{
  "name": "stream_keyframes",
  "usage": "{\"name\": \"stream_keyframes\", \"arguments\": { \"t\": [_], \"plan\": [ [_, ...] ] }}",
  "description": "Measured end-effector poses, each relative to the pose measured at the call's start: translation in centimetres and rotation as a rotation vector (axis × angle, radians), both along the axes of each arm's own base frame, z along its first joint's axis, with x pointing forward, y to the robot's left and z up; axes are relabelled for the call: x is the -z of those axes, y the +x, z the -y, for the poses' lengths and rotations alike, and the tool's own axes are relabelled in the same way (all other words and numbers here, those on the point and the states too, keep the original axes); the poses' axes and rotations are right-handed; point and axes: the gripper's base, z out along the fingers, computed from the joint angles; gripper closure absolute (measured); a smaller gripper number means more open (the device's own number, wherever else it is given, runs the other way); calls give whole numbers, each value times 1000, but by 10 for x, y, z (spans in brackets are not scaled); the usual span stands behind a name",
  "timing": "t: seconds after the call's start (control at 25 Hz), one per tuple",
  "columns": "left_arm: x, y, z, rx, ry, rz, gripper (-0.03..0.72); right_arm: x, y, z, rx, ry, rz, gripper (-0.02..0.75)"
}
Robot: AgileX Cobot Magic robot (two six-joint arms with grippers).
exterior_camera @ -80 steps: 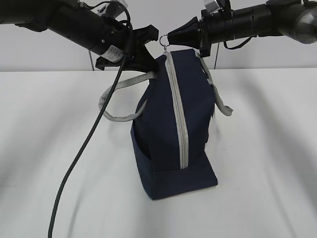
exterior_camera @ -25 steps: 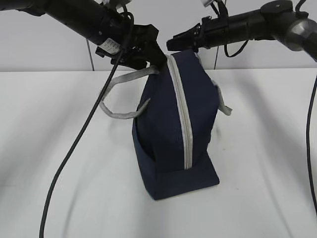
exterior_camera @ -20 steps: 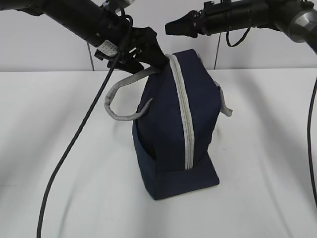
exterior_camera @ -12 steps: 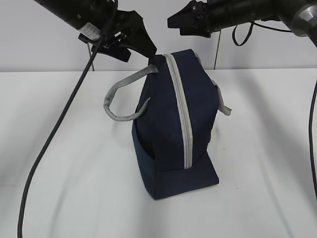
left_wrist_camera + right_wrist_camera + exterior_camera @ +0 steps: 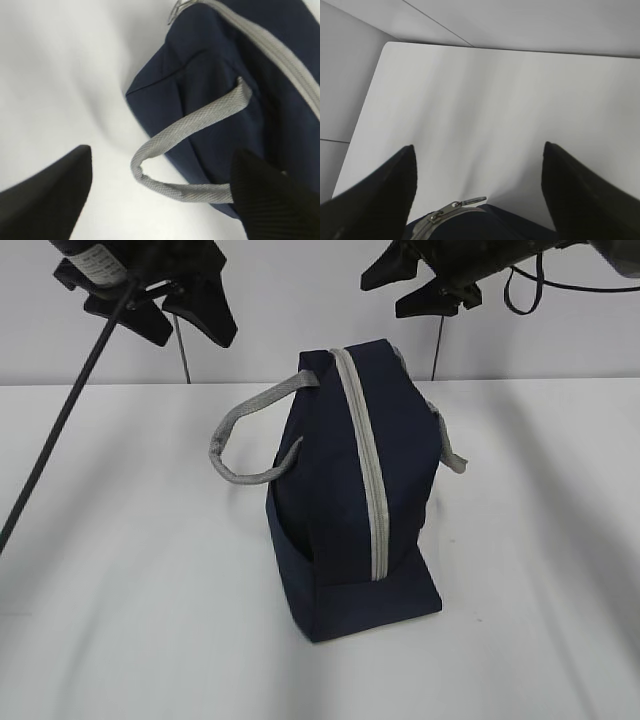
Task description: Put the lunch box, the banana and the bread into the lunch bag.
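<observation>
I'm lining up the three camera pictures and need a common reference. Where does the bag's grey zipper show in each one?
Exterior view: the zipper runs from the top of the lunch bag down its near face, centre of picture.
Left wrist view: a grey strip crossing the upper right corner.
Right wrist view: only its top end with the metal pull, at the bottom edge.
Shared landmark: the white table.

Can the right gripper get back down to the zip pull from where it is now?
Probably yes. The right gripper is open and empty above the bag, and its wrist view shows the zip pull lying on top just below the jaws, with nothing between. The left gripper is off to the side.
</observation>
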Motion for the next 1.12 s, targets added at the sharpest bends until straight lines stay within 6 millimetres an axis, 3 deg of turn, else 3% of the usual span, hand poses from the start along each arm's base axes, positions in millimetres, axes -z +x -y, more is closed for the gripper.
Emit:
{"name": "stream_keyframes", "arguments": {
  "t": [0.36,0.52,0.76,0.96,1.12],
  "plan": [
    [-34,-27,-22,-76,95,65,144,-32,-31,-2,75,-149,-96,162],
    [-35,-43,-31,-89,125,65,160,-45,-58,5,98,-257,-143,162],
    [-15,-78,-45,-139,140,21,167,-67,-119,11,97,-313,-207,162],
    [10,-114,-58,-150,150,-12,167,-67,-181,20,95,-385,-279,162],
    [18,-137,-67,-155,153,-24,167,-71,-231,27,111,-439,-273,162]
  ]
}}
